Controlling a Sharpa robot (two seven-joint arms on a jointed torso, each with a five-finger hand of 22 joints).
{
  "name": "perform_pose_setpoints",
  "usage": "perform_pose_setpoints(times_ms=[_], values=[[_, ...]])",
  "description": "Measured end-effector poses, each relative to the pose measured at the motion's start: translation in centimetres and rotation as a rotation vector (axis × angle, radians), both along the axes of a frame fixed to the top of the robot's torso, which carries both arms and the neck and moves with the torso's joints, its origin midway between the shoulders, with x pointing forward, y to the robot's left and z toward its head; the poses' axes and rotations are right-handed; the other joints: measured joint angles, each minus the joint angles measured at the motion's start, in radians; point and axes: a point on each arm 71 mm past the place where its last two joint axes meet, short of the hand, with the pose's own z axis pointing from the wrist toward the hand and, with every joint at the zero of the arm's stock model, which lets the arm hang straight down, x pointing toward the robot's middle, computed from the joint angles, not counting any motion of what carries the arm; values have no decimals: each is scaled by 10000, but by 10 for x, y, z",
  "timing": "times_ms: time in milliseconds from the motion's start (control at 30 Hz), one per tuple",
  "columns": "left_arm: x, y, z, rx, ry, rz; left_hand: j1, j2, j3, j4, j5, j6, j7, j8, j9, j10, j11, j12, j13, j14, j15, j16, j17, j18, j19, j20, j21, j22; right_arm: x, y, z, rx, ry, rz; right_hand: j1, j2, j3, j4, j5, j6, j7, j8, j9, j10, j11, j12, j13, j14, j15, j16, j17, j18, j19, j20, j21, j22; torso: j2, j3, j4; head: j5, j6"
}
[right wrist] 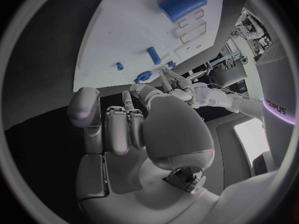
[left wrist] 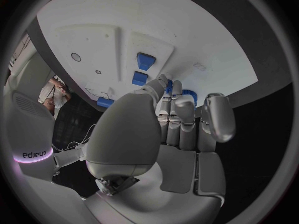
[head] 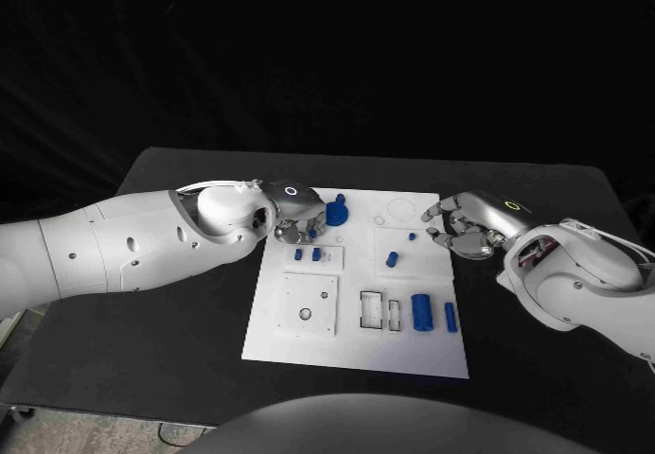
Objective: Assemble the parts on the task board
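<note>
Left hand (head: 291, 219), fingers curled around a small blue part, hovers beside the round blue plastic part (head: 336, 212) at the flat white task board (head: 352, 350)'s far edge; right hand (head: 469, 230) hangs loosely curled, empty. Next: fit the small part on the board.

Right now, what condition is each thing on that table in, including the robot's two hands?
left hand: over the board's far left corner, fingers curled beside the big blue part; holding a small blue part.
right hand: at the board's far right edge, fingers curled, holding nothing.
big blue part: on the board's far end.
two blue cylinders: lying side by side, near right.
task board: flat on the table.
</note>
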Motion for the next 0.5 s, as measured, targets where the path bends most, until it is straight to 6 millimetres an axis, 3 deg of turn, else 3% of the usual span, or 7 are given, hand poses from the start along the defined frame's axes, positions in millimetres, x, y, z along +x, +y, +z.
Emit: perform_pose_setpoints(times_ms=[133, 267, 500], values=[[0, 0, 0, -3, 2, 9, 0, 0, 0, 0, 80, -87, -73, -29, -34, 0, 0, -73, 0, -75, 4, -61, -87, 1, -37, 36, -59, 0, 0, 0, 0, -3, 2, -7, 0, 0, 0, 0, 0, 0, 0, 0, 0, 0, 0, 0, 0, 0, 0, 0, 0, 0, 0, 0, 0, 0, 0, 0, -1, 0, 0], [0, 1, -2, 27, 35, 44, -10, -103, 8, 48, 79, -666, -207, -293, -197, 1, 0, -147, 1, -75, 4, -66, -113, 0, -37, 35, -98, -1, 0, 0, 0, -3, 4, -8, 0, 0, 0, 0, 0, 0, 0, 0, 0, 0, 0, 0, 0, 0, 0, 0, -1, 0, 0, 0, 0, 8, 0, -1, -1, 0, 0], [0, 3, -3, 33, -23, 107, -71, -282, 39, 210, 79, -1838, -613, -297, -495, 1, -1, -195, 41, -75, 4, -66, -143, 1, -37, 36, -98, -2, 0, 0, 0, -1, 6, -6, 2, 2, 0, 0, 0, 0, 0, 0, -9, 22, 22, 0, -1, 0, 0, 0, -1, 0, 0, 0, 0, 8, 0, 2, -1, 1, 0]])
